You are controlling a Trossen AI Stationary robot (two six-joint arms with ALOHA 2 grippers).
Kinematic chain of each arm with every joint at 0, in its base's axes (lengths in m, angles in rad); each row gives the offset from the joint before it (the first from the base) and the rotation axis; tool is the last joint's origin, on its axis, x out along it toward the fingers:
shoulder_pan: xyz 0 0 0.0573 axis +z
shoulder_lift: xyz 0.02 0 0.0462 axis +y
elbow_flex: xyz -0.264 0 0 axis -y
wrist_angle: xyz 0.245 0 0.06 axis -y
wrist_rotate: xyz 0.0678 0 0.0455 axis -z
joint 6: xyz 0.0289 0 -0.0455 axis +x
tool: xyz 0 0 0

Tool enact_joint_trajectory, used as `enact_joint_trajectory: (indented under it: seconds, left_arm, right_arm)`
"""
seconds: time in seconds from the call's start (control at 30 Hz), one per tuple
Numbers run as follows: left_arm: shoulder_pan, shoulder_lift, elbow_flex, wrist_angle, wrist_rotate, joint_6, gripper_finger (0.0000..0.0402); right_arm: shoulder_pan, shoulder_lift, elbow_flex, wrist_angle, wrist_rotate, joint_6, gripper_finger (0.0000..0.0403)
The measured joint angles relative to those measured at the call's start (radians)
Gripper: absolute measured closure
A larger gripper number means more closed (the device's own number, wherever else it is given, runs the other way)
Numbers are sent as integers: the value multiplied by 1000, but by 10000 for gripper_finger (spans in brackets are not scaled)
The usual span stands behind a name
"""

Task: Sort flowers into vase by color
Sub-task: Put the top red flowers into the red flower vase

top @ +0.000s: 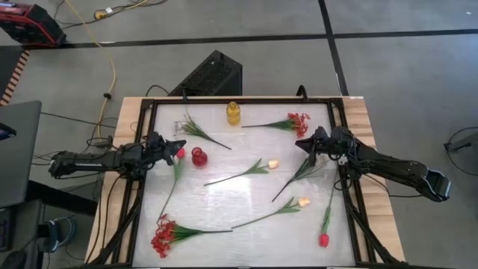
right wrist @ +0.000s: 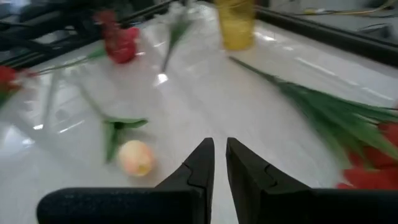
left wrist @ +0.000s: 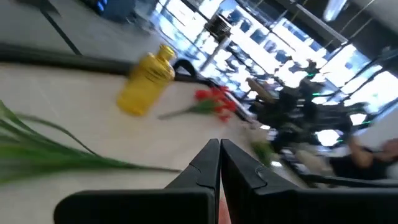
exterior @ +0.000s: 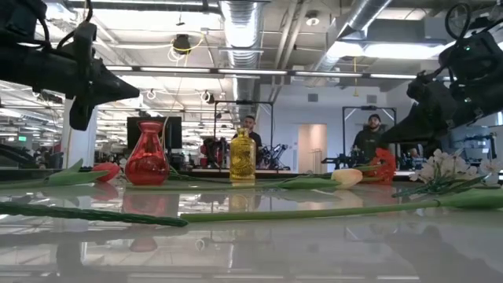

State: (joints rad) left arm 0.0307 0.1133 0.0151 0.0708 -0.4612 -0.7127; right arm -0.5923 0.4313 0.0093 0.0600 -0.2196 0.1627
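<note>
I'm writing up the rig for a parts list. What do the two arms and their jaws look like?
Both arms are dark, nearly black, built of jointed segments. The left arm and right arm each carry black cables along them. The left gripper and right gripper each end in two matte black fingers tapering to narrow tips, mounted on a broad black bar. No markings show.

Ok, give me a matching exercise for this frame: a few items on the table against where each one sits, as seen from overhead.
Things:
1. yellow vase
2. red vase
3. red spray
4. red tulip

Places, in the high view:
A. near right corner of the table
B. far edge, about the middle
C. near left corner
D. left half, just off the left gripper

Pairs: 1-B, 2-D, 3-C, 4-A
</note>
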Motion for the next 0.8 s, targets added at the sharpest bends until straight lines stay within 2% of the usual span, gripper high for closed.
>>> enact_joint_trajectory:
  seconds: [0.1,0.2,0.37,0.53,0.67,0.8]
  left_arm:
    - [0,7,0,56,85,-49,401]
    - [-10,33,35,66,126,-31,401]
    - [-42,153,181,50,117,166,401]
    - [-63,330,346,13,147,392,401]
    - [-70,458,484,-53,221,538,401]
    - [-69,565,605,-135,218,589,401]
  right_arm:
    - [-13,0,0,-5,90,-66,332]
    - [-24,0,0,-3,114,-112,332]
    - [-19,0,0,9,109,-95,332]
    - [13,0,0,188,-49,138,332]
    - [52,0,0,344,-17,357,332]
    - [82,0,6,427,-18,443,332]
